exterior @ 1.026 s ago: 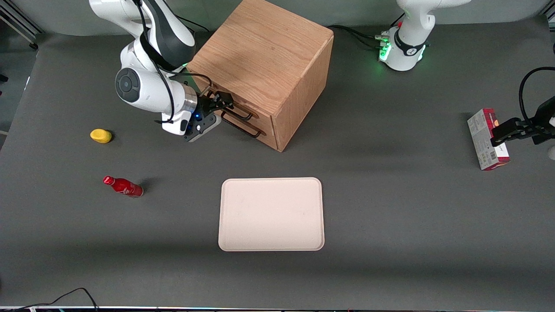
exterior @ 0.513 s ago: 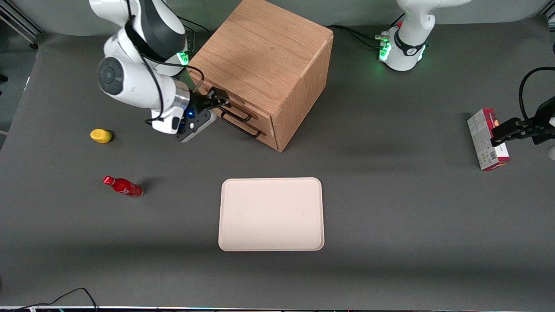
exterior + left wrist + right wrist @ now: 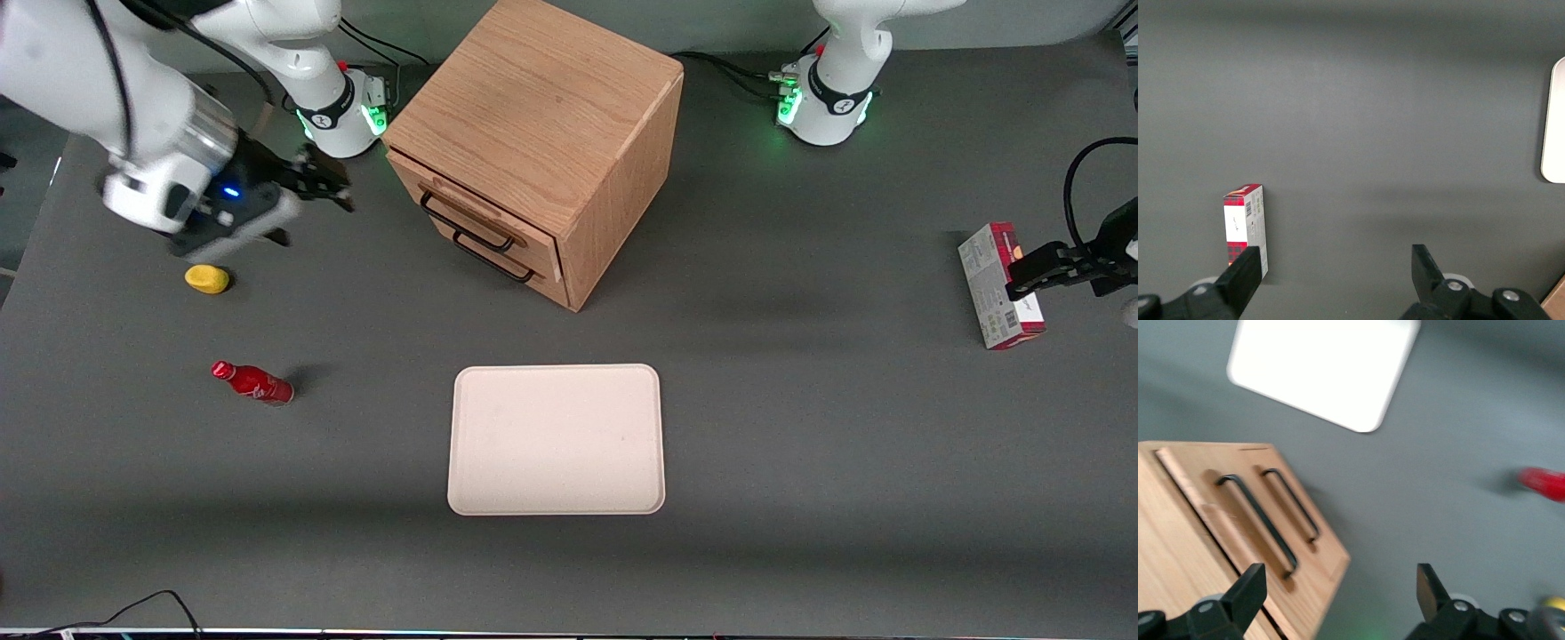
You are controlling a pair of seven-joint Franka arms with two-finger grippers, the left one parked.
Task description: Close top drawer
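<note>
Meanwhile, the gripper (image 3: pixel 311 187) hung with fingers spread and empty, well clear of the cabinet (image 3: pixel 542 133), whose top drawer (image 3: pixel 471 211) sat flush, its handle running crosswise to the gripper's line of approach.

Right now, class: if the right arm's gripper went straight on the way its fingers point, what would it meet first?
Probably the cabinet. The gripper, open, hovers off the drawer fronts, fingers aimed roughly toward it. The wrist view shows the top drawer ahead, nothing between. Height is unclear, so whether it hits the drawer front is uncertain.
</note>
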